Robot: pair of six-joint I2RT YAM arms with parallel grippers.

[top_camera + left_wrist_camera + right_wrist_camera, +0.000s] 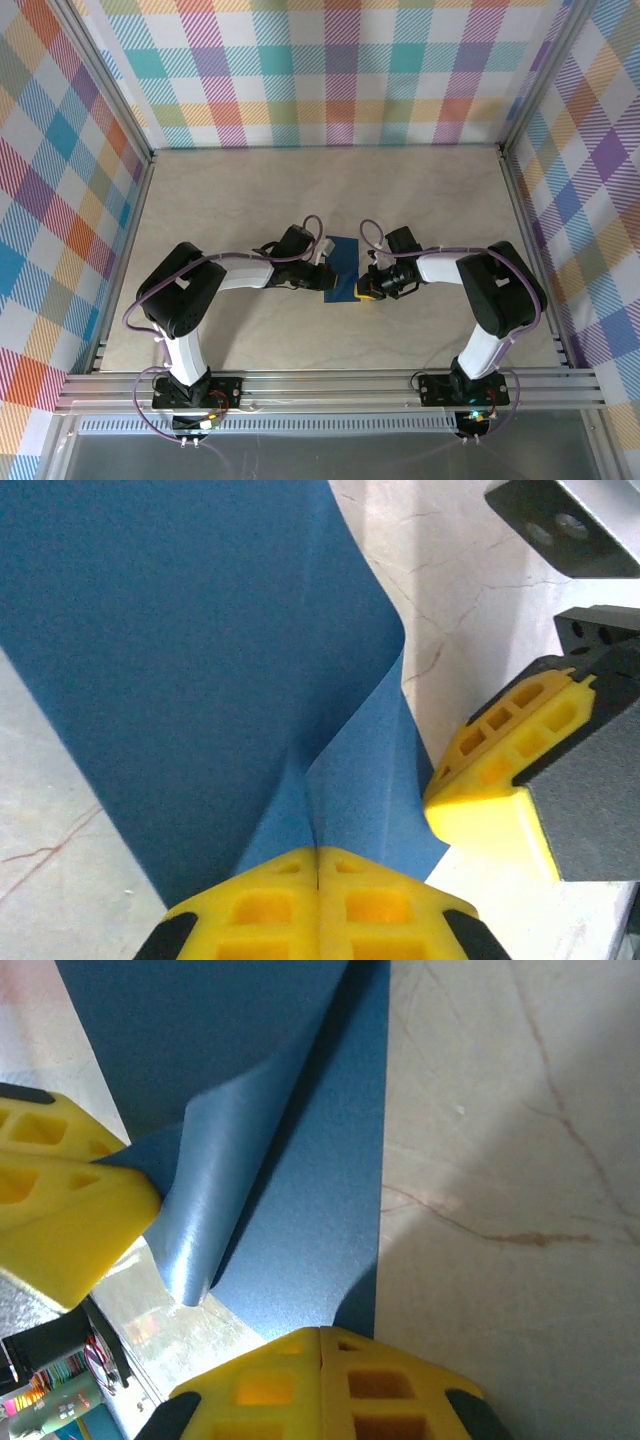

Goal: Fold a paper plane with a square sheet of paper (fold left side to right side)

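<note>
The left gripper (318, 855) is seen closest. Its yellow fingers (265, 905) are pressed together, and a corner of the square sheet of paper (180, 660) is pinched between them. That corner, at the sheet's near left, is lifted off the table (490, 620) and curled over towards the sheet's middle. The rest of the dark-blue sheet is left lying flat.

The right gripper (320, 1332) is set at the sheet's near right edge with its jaws likewise closed. Its tips are met just where the blue edge ends, but it cannot be told whether any paper is caught between them. The two grippers are placed near each other, one on either side of the sheet's near end. The checked walls (320, 70) are seen well apart from the sheet on every side.
</note>
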